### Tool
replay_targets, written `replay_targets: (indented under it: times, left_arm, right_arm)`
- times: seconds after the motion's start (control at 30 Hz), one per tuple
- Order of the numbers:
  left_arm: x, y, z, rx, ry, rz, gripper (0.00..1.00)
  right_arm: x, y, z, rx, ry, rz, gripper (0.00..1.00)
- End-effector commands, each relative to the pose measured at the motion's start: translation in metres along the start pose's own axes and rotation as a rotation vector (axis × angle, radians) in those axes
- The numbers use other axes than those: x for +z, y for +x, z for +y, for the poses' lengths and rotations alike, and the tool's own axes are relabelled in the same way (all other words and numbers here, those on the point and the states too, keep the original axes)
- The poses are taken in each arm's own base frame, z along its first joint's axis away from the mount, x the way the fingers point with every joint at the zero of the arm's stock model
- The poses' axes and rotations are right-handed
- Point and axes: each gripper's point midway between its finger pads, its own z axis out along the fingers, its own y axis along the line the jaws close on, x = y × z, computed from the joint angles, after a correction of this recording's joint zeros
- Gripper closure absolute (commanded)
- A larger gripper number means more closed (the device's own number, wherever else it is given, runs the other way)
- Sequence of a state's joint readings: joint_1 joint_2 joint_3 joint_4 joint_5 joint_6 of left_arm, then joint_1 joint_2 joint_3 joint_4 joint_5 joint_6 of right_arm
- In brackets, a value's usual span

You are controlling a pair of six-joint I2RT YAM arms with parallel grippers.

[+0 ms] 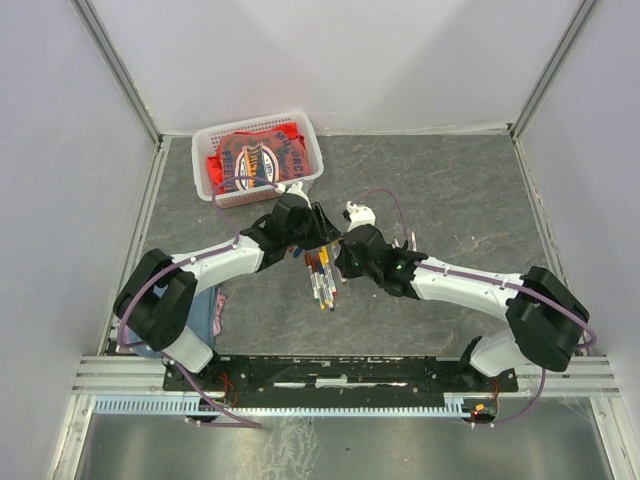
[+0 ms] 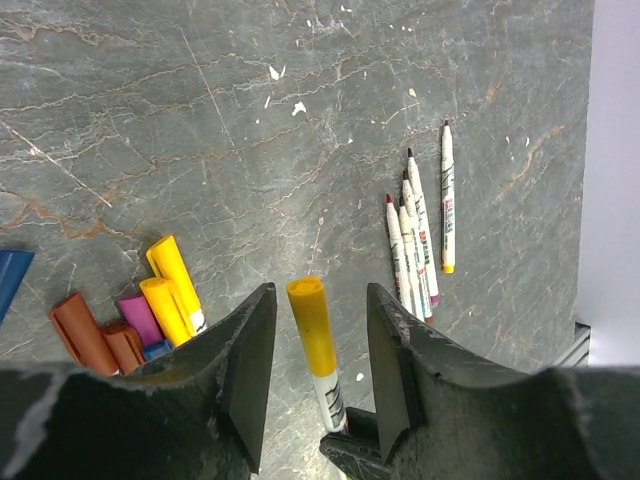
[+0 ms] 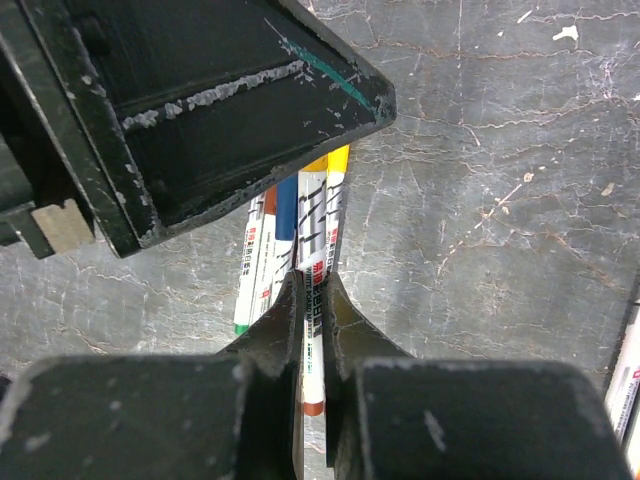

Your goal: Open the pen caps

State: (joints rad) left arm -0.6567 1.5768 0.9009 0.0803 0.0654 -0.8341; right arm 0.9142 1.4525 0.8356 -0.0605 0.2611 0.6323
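A white pen (image 3: 313,320) is clamped in my right gripper (image 3: 314,285), which is shut on its barrel. The pen's yellow cap (image 2: 313,325) stands between the fingers of my left gripper (image 2: 320,300), which is open with a gap on each side of the cap. Several pens with caps (image 2: 160,305), yellow, purple, brown and blue, lie on the table at the left. In the top view both grippers meet at the table's middle, left gripper (image 1: 320,228) and right gripper (image 1: 345,250). In the right wrist view the left gripper's finger (image 3: 200,110) hides the cap.
Several uncapped pens (image 2: 415,240) lie side by side to the right. Capped pens (image 1: 322,280) lie in a bunch under the grippers. A white basket (image 1: 310,135) holding a red cloth (image 1: 258,158) stands at the back left. A blue cloth (image 1: 205,310) lies by the left arm.
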Motion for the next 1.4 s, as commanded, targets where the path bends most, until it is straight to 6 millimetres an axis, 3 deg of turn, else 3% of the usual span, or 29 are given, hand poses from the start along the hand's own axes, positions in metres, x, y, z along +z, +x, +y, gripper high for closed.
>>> replay_targets:
  times: [0.0,0.27,0.4,0.43,0.5,0.6,0.7,1.07,1.37]
  left_arm:
    - [0.0,-0.005,-0.013,-0.03,0.053,-0.014,0.53]
    - [-0.003,-0.007,-0.011,-0.038,0.069,-0.023,0.7]
    - [-0.003,-0.006,-0.009,-0.035,0.076,-0.016,0.95]
    - [-0.004,-0.005,-0.009,-0.032,0.08,-0.016,0.97]
    - [-0.006,-0.007,-0.01,-0.028,0.095,-0.027,0.97]
    - [-0.01,-0.008,-0.013,-0.021,0.124,-0.034,0.97]
    - [-0.012,-0.008,-0.017,-0.017,0.147,-0.03,0.97]
    - [-0.016,-0.006,-0.032,-0.073,0.268,-0.006,0.97]
    - [-0.014,-0.005,-0.03,-0.087,0.27,-0.006,0.97]
  right_arm:
    - [-0.008,-0.02,0.016,0.034,-0.066,-0.062,0.99]
    - [-0.008,-0.018,0.016,0.033,-0.068,-0.057,0.99]
    - [-0.009,-0.018,0.012,0.032,-0.057,-0.063,0.99]
    - [-0.01,-0.018,0.012,0.032,-0.055,-0.065,0.99]
    - [-0.011,-0.018,0.01,0.035,-0.05,-0.07,0.95]
    - [-0.011,-0.018,0.007,0.045,-0.041,-0.073,0.76]
    - [-0.011,-0.019,0.004,0.058,-0.043,-0.08,0.67]
    - [-0.007,-0.023,0.005,0.132,-0.119,-0.084,0.67]
    - [-0.015,-0.028,0.009,0.151,-0.161,-0.111,0.66]
